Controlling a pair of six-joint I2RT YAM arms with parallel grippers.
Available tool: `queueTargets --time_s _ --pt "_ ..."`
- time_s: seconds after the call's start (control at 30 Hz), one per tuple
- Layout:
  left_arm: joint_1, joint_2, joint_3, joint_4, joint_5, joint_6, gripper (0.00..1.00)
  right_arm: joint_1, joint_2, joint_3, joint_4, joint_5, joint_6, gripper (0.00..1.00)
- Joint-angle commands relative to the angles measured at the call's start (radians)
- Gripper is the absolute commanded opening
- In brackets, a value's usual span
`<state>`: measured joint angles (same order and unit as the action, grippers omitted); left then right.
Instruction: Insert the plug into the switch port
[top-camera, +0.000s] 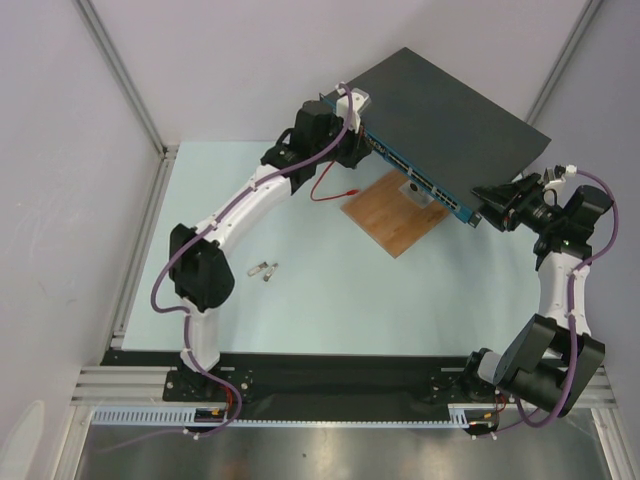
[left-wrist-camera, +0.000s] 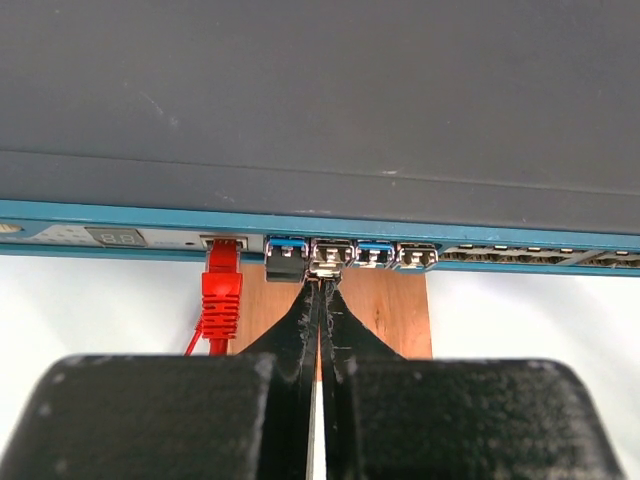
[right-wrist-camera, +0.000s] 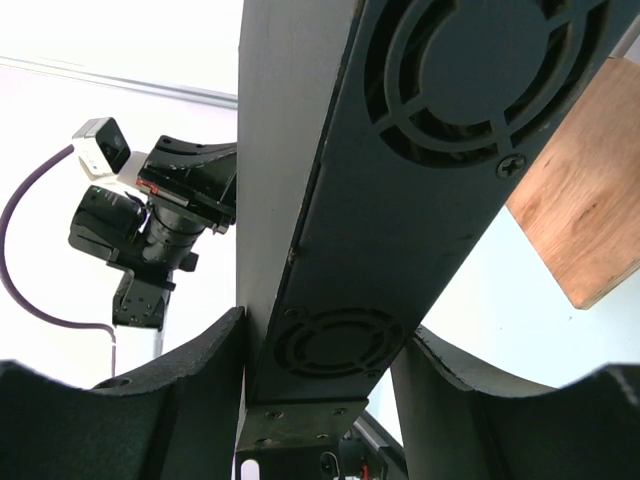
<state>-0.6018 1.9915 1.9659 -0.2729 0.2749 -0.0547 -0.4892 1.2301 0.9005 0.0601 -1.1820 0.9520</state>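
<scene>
The left gripper (left-wrist-camera: 320, 290) is holding its two black fingers (left-wrist-camera: 292, 330) pressed almost together, with only a thin slit between them, and the tips are pinching the tail of a small silver plug (left-wrist-camera: 327, 264). This plug is sitting at the mouth of a port in the blue front edge of the switch (left-wrist-camera: 320, 110), between two blue-tabbed plugs (left-wrist-camera: 287, 250). How deep it is sitting I cannot tell. To the left of them a red cable (left-wrist-camera: 221, 292) is plugged into another port and is hanging down from it.

The right gripper (right-wrist-camera: 322, 335) is clamping the far right end of the switch (the short side with the round fan grilles (right-wrist-camera: 338, 342)), one finger on each side and both touching the metal.

In the top view the switch (top-camera: 450, 110) is held up slanted in the air above the back right of the table (top-camera: 330, 310), its front edge facing the arms, and its front part is hanging over a wooden board (top-camera: 392, 218). The left gripper is meeting this edge near its left end. Two small metal pieces (top-camera: 265, 270) are lying on the table near the left arm, well apart from the switch.
</scene>
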Motion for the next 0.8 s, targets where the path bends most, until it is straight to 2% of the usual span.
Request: queueTargets --time_s 0.0,0.57,0.77 --pt "0.005 0.021 0.079 0.135 -0.006 -0.014 0.00 0.043 0.025 0.040 0.061 0.051 -0.150 0.00" --pt "-0.009 0.135 0.260 0.161 -0.011 -0.045 0.00 0.041 0.058 0.063 0.020 0.059 -0.200 0.00" --pt "-0.009 0.102 0.236 0.156 -0.005 -0.027 0.00 0.041 0.055 0.069 -0.003 0.065 -0.225 0.00"
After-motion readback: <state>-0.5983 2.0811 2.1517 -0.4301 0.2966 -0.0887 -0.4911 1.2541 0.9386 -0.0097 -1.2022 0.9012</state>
